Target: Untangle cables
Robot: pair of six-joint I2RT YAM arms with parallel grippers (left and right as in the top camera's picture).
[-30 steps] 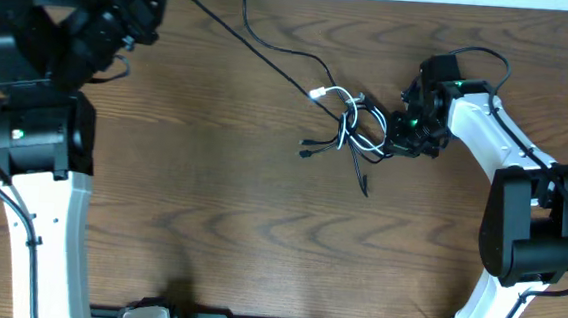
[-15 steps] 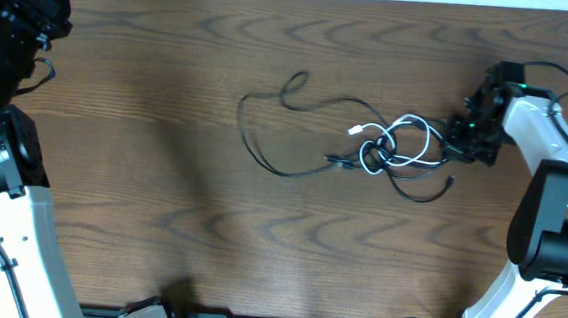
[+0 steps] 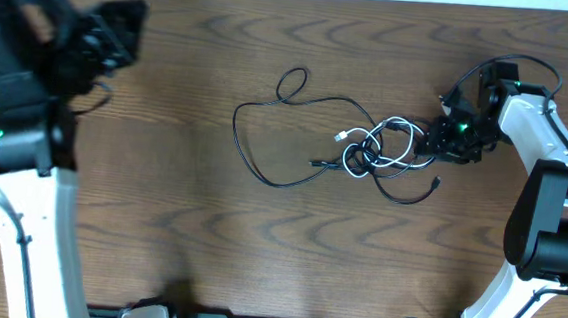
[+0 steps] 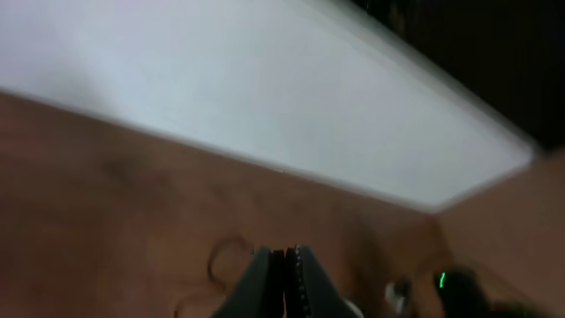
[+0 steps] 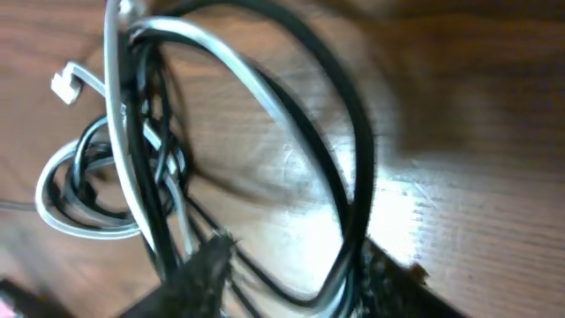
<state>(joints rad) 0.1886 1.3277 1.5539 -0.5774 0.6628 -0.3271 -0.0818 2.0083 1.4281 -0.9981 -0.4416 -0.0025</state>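
Thin, glossy black cables [image 3: 375, 150] and one white cord [image 5: 112, 97] lie knotted in loose round loops on the wood-grain surface [image 3: 209, 234], just at the right claw's [image 3: 432, 141] fingertips. The bundle's long axis runs straight away from that claw, one black strand trailing farthest in an open curve. The right arm bends low, its claw released, fingers apart astride the loops. The left claw [image 4: 284, 269] is clenched, well apart from the tangle.

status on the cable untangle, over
Left end effector shut, empty, away from cables. Right end effector open at the tangle's edge. White cable tangled among black. Nothing blocking.
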